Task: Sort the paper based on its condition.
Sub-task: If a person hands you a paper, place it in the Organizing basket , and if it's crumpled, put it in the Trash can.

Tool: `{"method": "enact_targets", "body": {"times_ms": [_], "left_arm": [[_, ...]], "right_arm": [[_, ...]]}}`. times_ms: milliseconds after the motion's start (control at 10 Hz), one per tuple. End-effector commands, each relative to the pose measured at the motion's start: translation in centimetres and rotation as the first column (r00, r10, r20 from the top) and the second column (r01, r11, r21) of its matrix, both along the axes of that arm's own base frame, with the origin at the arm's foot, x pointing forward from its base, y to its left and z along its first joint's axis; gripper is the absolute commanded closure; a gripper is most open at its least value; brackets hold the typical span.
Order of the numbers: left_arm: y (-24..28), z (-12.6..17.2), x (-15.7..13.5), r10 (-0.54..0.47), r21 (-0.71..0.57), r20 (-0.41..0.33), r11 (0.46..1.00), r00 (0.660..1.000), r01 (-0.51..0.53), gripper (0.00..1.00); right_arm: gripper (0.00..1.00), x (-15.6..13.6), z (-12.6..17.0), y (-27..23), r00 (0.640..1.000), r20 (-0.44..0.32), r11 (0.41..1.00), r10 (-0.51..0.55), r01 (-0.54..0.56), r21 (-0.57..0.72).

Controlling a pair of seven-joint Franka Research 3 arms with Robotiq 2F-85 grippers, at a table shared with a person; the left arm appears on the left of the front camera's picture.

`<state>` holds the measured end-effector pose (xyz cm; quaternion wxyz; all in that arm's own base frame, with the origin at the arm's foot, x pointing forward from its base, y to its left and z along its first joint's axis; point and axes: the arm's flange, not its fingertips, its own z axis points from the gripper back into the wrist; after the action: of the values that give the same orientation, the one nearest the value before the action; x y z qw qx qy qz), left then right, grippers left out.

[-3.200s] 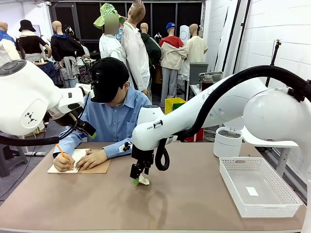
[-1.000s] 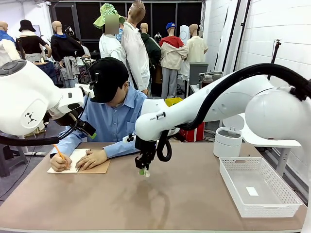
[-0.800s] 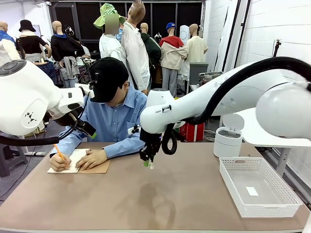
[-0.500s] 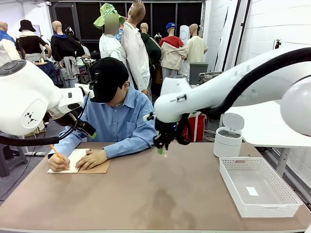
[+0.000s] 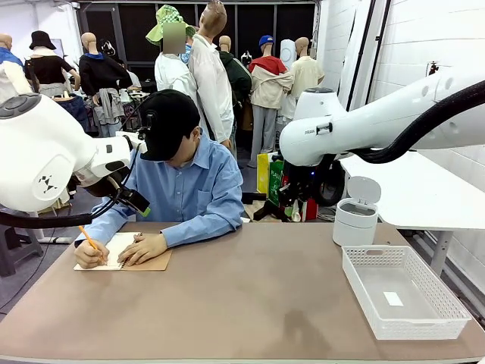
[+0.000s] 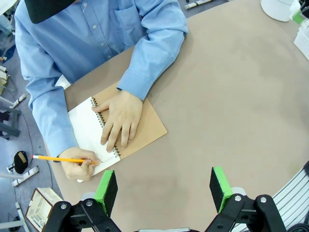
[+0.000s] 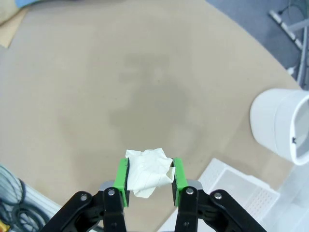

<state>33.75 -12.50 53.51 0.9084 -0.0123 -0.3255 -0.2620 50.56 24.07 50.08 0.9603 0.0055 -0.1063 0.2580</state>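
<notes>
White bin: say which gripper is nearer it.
Right. The right gripper, holding the paper, hangs just left of the bin; the left gripper is far across the table.

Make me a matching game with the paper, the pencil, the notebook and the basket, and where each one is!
Things:
1. paper
2. pencil
3. notebook
4. basket

Places:
A. under the person's flat hand
B. resting at the robot's right, a small tag inside
C. pinched in the right claw
D. in the person's writing hand

Pairs: 1-C, 2-D, 3-A, 4-B.
</notes>
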Motion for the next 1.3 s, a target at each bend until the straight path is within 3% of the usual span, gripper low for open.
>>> {"method": "enact_targets", "body": {"times_ms": [0, 100, 500, 600, 700, 900, 1200], "left_arm": [[0.0, -0.1, 0.0, 0.000, 0.002, -0.006, 1.000, 1.000, 0.000, 0.00], [0.0, -0.1, 0.0, 0.000, 0.002, -0.006, 1.000, 1.000, 0.000, 0.00], [0.0, -0.1, 0.0, 0.000, 0.002, -0.006, 1.000, 1.000, 0.000, 0.00], [0.0, -0.1, 0.0, 0.000, 0.002, -0.006, 1.000, 1.000, 0.000, 0.00], [0.0, -0.1, 0.0, 0.000, 0.002, -0.006, 1.000, 1.000, 0.000, 0.00], [0.0, -0.1, 0.0, 0.000, 0.002, -0.006, 1.000, 1.000, 0.000, 0.00], [0.0, -0.1, 0.0, 0.000, 0.002, -0.006, 1.000, 1.000, 0.000, 0.00]], "right_arm": [[0.58, -1.6, -0.4, 0.1, 1.000, 0.004, 1.000, -0.025, 0.025, -0.008], [0.58, 0.0, 0.0, 0.0, 1.000, 0.000, 1.000, 0.000, 0.000, 0.000], [0.58, -0.2, 0.1, -0.1, 1.000, 0.000, 1.000, -0.007, 0.007, 0.000], [0.58, 0.8, 0.1, -0.3, 0.986, 0.033, 0.986, -0.165, 0.165, -0.017], [0.58, 1.3, 0.5, -1.2, 0.938, 0.113, 0.943, -0.328, 0.332, -0.025], [0.58, 2.8, 0.7, -2.8, 0.883, 0.124, 0.888, -0.454, 0.459, -0.021], [0.58, 5.6, 0.7, -6.4, 0.756, 0.138, 0.764, -0.640, 0.645, 0.015]]}}
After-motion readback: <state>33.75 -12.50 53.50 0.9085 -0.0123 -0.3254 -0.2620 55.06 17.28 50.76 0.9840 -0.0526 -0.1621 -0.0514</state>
